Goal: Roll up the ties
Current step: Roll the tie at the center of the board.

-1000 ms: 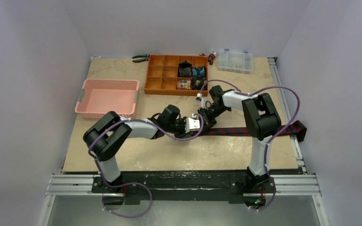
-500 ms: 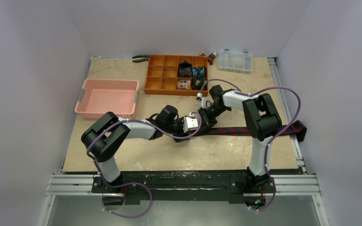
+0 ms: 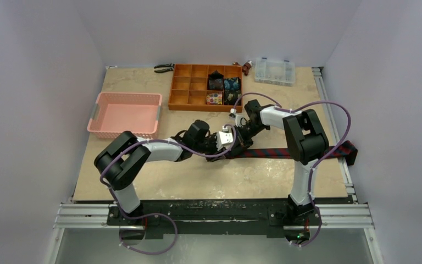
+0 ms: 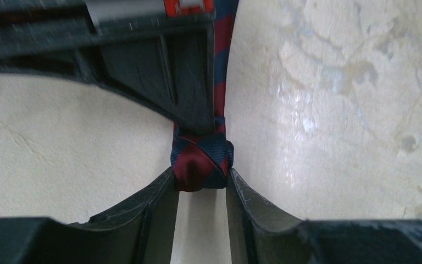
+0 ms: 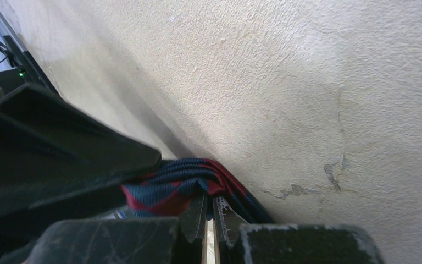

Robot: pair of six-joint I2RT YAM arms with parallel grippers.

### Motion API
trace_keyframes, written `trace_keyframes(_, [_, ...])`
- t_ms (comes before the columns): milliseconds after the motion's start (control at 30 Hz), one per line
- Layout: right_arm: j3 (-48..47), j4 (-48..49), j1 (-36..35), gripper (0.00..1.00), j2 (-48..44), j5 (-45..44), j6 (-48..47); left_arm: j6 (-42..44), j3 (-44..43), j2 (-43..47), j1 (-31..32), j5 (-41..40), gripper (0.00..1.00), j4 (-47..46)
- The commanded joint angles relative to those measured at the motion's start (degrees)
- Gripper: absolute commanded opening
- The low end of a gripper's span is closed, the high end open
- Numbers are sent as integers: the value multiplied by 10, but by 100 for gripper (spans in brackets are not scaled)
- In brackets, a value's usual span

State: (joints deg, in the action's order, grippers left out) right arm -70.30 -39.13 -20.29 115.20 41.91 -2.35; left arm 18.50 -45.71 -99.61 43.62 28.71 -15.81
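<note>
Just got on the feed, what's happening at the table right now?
Both arms meet over the table on the striped tie. The left gripper clamps the small roll started at one end; the right gripper, shut, has its tips at that roll. The remaining length lies flat toward the right edge.

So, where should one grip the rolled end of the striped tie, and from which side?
Pinch the rolled end across its two side faces, coming from the side away from the flat strip; the right gripper has its tips where that strip meets the roll, so only this side is free.
</note>
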Motion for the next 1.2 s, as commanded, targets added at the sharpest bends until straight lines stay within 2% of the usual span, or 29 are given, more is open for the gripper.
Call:
trace_keyframes(0, [21,31,-3,0,18,-84,-20,-48,-57,-15,12,34,36,-36])
trace_keyframes(200, [21,32,-3,0,18,-70,-19,-49,-68,-63,15,43,37,-57])
trace_keyframes(433, [26,37,-3,0,13,-54,-16,-11,-54,-102,16,34,37,-56])
trace_keyframes(600, [24,32,-3,0,1,-41,-16,11,-44,-96,16,15,27,-21])
trace_keyframes(767, [17,22,3,0,-27,-40,-24,21,-42,-75,15,16,26,23])
trace_keyframes(900, [19,26,3,0,-8,-46,-24,-9,-28,-48,11,16,59,3])
trace_keyframes(1000, [23,33,4,0,2,-47,-21,-11,-15,-49,10,25,65,-16])
trace_keyframes(1167, [26,33,3,0,8,-55,-25,-22,-10,-66,10,-15,64,-32])
